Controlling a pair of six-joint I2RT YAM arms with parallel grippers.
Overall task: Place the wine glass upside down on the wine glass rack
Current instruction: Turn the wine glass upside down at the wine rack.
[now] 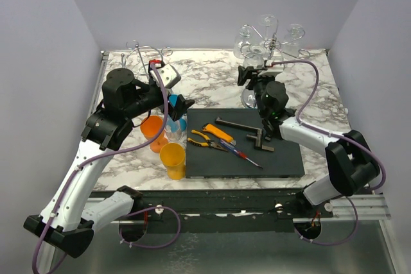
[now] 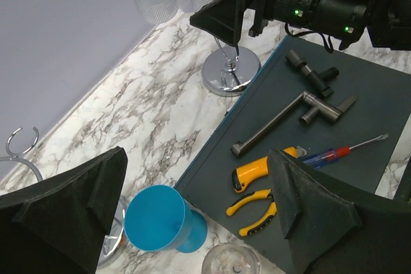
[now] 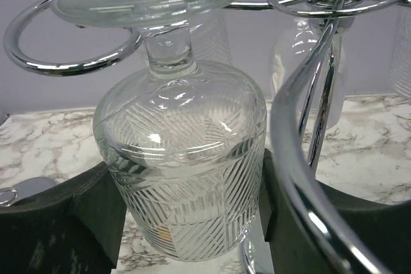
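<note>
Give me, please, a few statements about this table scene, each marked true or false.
1. The right pincer holds a clear cut-glass wine glass upside down. True.
2. The left pincer grips the blue plastic cup. False: it is open and holds nothing.
3. The yellow-handled pliers lie on the dark rectangular mat. True.
4. The chrome wire rack hung with glasses stands on the mat. False: it stands beyond the mat, at the back right.
</note>
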